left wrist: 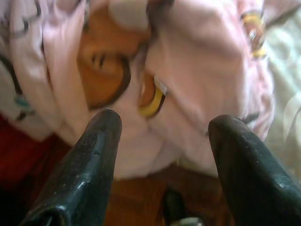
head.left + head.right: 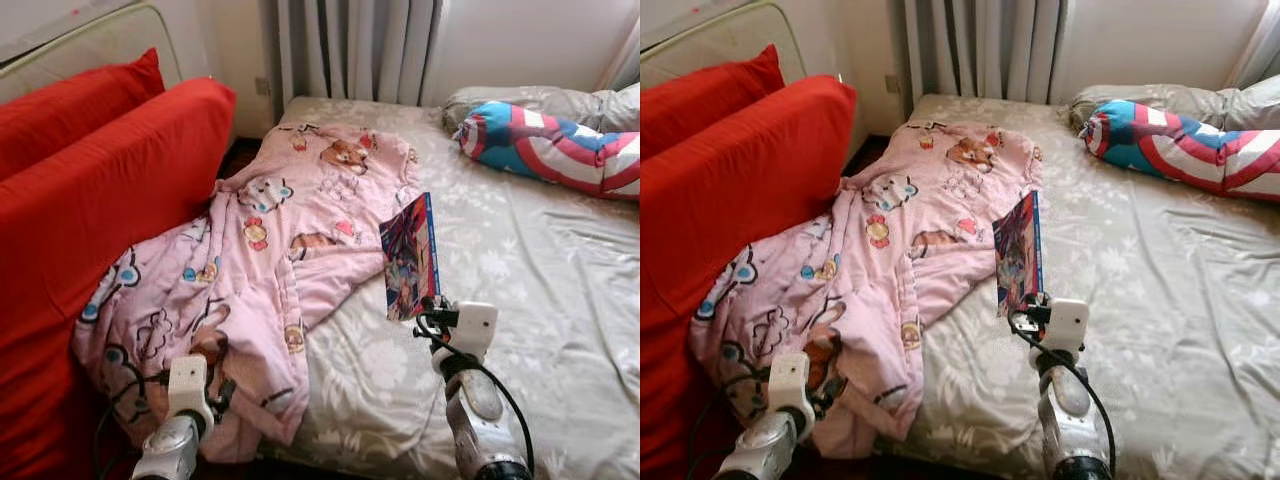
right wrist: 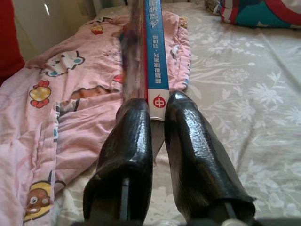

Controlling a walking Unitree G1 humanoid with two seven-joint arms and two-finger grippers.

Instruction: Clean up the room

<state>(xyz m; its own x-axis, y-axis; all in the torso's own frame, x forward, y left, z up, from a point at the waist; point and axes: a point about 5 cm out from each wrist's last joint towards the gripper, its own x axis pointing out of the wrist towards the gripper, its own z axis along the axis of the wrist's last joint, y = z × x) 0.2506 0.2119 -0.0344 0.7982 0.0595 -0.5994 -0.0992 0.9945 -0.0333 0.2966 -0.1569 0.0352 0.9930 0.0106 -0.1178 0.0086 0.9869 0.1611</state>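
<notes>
The right gripper [image 3: 157, 113] is clamped on the lower edge of a thin book [image 2: 410, 255], its two black fingers [image 3: 127, 141] pinching the spine end so that the book stands on edge above the bed [image 2: 560, 300] rather than lying flat. Held this way the cover faces sideways and the blue spine runs away toward 12 o'clock in the head views. This looks like a carrying grip, suited to taking the book off the bed and putting it away. The grip sits at one end only, so the thin book may sag or swing if the arm moves fast.

The pink cartoon blanket [image 2: 270, 240] lies crumpled across the bed's 9 o'clock side, one end bunched against the red cushions [image 2: 110, 170] and the near end spilling over the mattress edge at 7 o'clock. The left gripper [image 1: 162, 141] hovers there with its fingers spread wide, aimed at the hanging fold, apparently ready to gather it; it holds nothing.

At 2 o'clock a striped red, white and blue pillow [image 2: 560, 145] rests at the head of the bed, well apart from the book. The tidying seems at an early stage, since the blanket is not yet folded.
</notes>
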